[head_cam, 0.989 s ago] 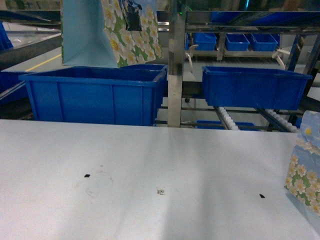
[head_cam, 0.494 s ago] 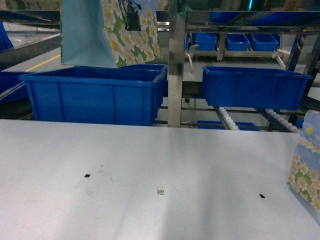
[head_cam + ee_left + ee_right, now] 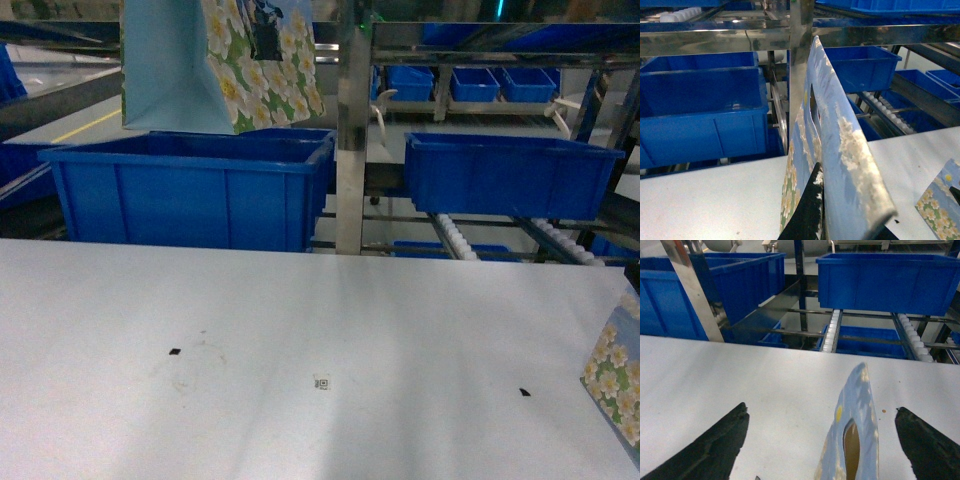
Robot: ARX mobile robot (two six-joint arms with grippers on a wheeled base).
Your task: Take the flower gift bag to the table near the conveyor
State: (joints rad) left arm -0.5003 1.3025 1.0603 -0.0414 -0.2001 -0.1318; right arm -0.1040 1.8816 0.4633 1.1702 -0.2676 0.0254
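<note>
The flower gift bag (image 3: 215,65) hangs high at the upper left of the head view, above a blue bin, showing a light-blue side and a floral face. My left gripper (image 3: 265,35) is shut on its top edge. In the left wrist view the flower gift bag (image 3: 840,150) rises between the black fingers (image 3: 807,215) of the left gripper (image 3: 822,222). The white table (image 3: 300,300) lies below, and the conveyor's rollers (image 3: 455,238) slope behind it. My right gripper (image 3: 822,440) is open, its fingers wide on either side of a second floral bag (image 3: 857,435) without touching it.
Two large blue bins (image 3: 190,190) (image 3: 510,172) sit on the steel rack behind the table, with a steel post (image 3: 352,130) between them. The second floral bag (image 3: 618,380) stands at the table's right edge. Small black specks (image 3: 174,351) and a code mark (image 3: 321,382) dot the table.
In the head view the second floral bag at the right edge has slid further right and lower, mostly out of frame. The held bag has hardly moved.
</note>
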